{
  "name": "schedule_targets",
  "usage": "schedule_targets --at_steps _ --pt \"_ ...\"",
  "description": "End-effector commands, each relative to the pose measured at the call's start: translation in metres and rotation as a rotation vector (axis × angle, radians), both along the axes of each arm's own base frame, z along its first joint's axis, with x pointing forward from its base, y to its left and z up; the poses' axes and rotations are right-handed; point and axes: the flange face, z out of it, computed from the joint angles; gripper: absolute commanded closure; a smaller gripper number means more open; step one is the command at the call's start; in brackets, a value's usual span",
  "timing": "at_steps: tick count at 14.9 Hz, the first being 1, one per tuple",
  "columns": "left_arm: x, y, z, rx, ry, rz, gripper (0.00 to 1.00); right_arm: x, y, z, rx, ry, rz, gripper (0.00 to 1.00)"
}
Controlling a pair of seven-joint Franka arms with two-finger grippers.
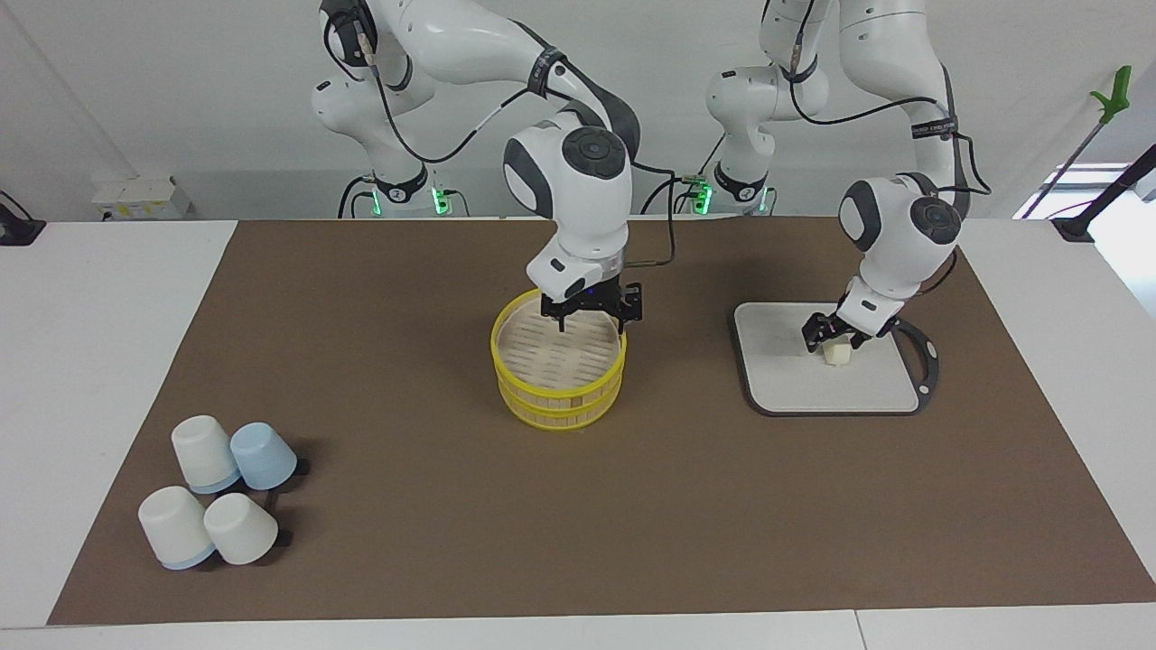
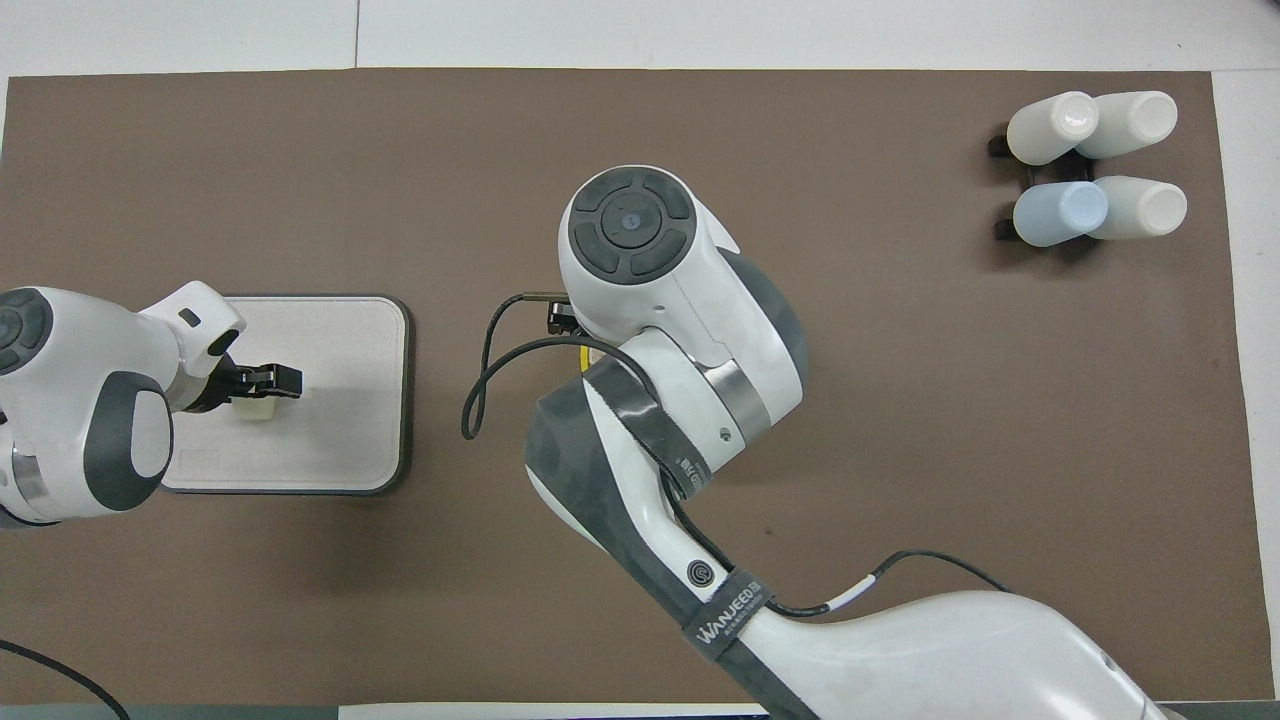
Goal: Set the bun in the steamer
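The bun (image 1: 837,355) is a small cream-white lump on the grey tray (image 1: 786,379), toward the left arm's end of the table. My left gripper (image 1: 835,336) is down on it from above, right at its top. From overhead the bun (image 2: 258,408) peeks out under the left gripper (image 2: 262,380). The steamer (image 1: 558,366), yellow-rimmed with a slatted pale top, stands mid-table. My right gripper (image 1: 591,320) hangs open well above the steamer's rim nearer the tray, holding nothing. From overhead the right arm covers the steamer almost wholly.
Several upturned white and pale-blue cups (image 1: 221,492) cluster toward the right arm's end, farther from the robots than the steamer, and show in the overhead view as cups (image 2: 1095,165). The tray (image 2: 340,440) has a black handle on its outer side. A brown mat covers the table.
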Motion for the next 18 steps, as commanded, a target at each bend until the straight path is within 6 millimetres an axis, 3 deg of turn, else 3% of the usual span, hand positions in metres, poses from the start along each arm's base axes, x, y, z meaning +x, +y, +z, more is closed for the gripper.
schedule_targets --at_steps 1,3,5,8,10,13,16,18 --pt "-0.004 0.004 -0.005 0.01 -0.007 0.001 0.21 0.002 0.012 0.004 0.01 -0.03 -0.007 0.04" --pt "-0.004 0.005 -0.007 0.01 -0.003 0.002 0.31 -0.005 0.024 -0.001 0.02 -0.038 -0.011 0.08" --pt "-0.005 0.015 -0.007 0.01 -0.002 0.022 0.45 -0.008 0.028 -0.013 0.029 -0.047 -0.03 0.08" --pt "-0.004 0.015 -0.006 0.01 -0.002 0.022 0.67 -0.006 0.029 -0.023 0.022 -0.041 -0.035 0.09" --pt "0.0 0.016 -0.004 0.01 -0.001 0.024 0.67 -0.01 0.035 -0.028 0.016 -0.036 -0.028 0.13" --pt "0.017 0.013 0.015 0.01 0.019 0.025 0.67 -0.01 0.033 -0.032 0.006 -0.03 -0.026 0.22" --pt "0.032 0.005 0.045 0.012 0.051 0.054 0.67 -0.013 0.032 -0.04 -0.007 -0.017 -0.022 0.43" --pt "0.036 -0.004 0.055 0.014 0.062 0.066 0.67 -0.014 0.032 -0.043 -0.013 -0.012 -0.021 0.5"
